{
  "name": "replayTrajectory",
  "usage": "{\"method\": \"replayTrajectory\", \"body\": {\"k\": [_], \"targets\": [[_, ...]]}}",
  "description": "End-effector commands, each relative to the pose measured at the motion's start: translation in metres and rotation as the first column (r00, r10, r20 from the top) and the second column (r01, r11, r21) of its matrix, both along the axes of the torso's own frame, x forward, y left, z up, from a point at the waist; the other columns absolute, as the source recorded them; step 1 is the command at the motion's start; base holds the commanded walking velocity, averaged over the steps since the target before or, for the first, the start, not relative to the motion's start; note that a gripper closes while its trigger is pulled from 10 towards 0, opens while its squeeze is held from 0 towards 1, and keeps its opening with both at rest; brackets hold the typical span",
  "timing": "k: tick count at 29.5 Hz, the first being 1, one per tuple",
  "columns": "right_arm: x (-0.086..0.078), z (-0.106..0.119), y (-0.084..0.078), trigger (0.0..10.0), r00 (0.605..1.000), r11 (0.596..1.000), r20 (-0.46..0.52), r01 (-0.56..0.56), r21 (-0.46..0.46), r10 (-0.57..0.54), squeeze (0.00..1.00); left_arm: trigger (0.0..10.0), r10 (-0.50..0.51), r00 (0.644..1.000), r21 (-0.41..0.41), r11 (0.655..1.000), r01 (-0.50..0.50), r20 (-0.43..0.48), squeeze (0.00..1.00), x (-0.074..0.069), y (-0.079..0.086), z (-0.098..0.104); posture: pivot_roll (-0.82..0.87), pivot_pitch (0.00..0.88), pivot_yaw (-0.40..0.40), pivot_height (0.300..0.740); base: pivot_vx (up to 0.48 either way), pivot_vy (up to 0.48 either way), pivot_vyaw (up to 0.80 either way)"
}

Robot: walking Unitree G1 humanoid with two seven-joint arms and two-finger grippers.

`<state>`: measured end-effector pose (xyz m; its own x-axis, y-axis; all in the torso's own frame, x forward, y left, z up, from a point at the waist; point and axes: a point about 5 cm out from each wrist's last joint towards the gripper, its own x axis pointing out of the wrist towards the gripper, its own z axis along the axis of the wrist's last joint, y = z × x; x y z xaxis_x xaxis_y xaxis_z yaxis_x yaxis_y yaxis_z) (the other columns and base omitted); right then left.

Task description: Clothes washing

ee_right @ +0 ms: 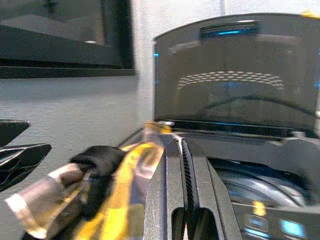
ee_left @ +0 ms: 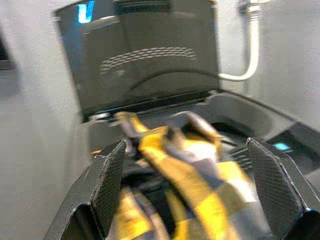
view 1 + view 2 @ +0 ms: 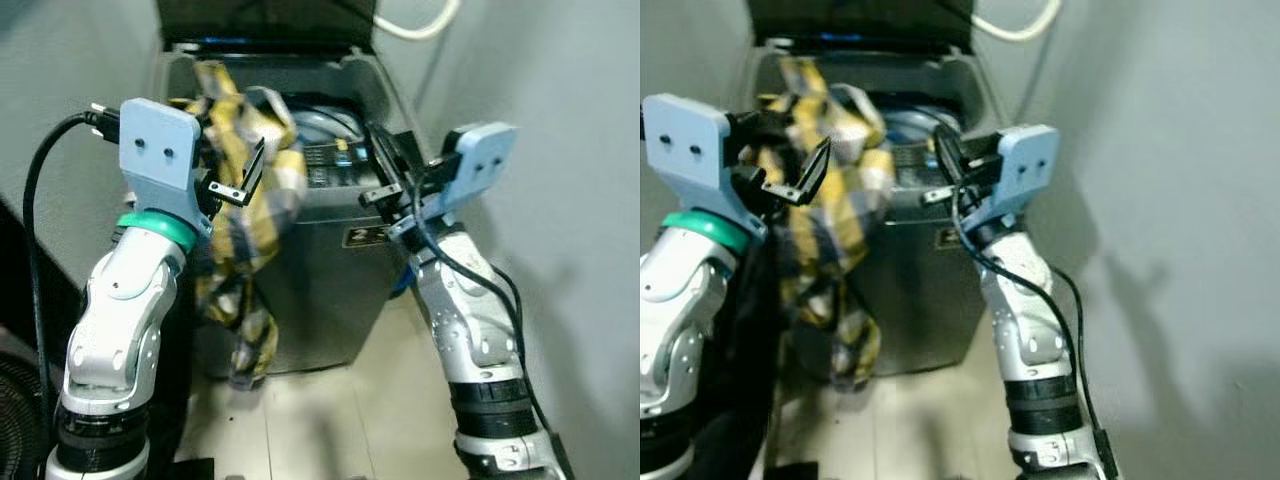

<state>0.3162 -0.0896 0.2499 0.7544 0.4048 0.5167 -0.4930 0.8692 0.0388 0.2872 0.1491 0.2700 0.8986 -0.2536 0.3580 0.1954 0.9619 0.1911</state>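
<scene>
We found the top-loading washing machine standing in a narrow gap between grey walls, its lid raised upright at the back and the drum open. A white hose curved along the wall behind it.

A yellow-and-grey plaid shirt lay draped over the front left rim of the tub, part of it up by the opening and a long tail hanging down the machine's front toward the floor. We judged the step to be loading: the garment was at the machine but not yet inside the drum.

The left gripper sat just at the shirt's upper folds; in its wrist view the fingers were spread wide with cloth between them, pinching nothing. The right gripper hovered over the control panel edge, fingers pressed together and empty.

Next move, in our judgement: close the left fingers on the cloth, lift the hanging tail clear of the rim, carry it over the drum.
</scene>
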Motion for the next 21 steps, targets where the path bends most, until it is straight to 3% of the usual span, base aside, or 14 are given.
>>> {"method": "replayTrajectory", "body": {"k": [1,11,21], "targets": [[0.0,-0.002,-0.006,10.0,1.0,1.0,-0.007,0.016,-0.001,-0.016,0.0,10.0,-0.01,1.0,-0.008,1.0,0.01,-0.029,0.0,0.001,-0.002,-0.005,0.06,0.006,0.003,0.728,0.0,0.0,0.0],[0.0,-0.002,0.0,10.0,1.0,0.997,0.02,0.021,-0.076,-0.019,0.0,10.0,0.037,0.998,0.006,0.999,-0.037,-0.043,0.0,0.005,0.001,-0.008,0.06,0.01,0.001,0.728,0.0,0.0,0.0],[0.002,0.001,-0.001,10.0,0.998,0.997,0.031,0.053,-0.053,-0.051,0.0,10.0,0.104,0.994,0.026,0.994,-0.104,-0.017,0.0,0.006,0.009,-0.006,0.07,0.01,0.0,0.728,0.0,0.0,0.0]]}}
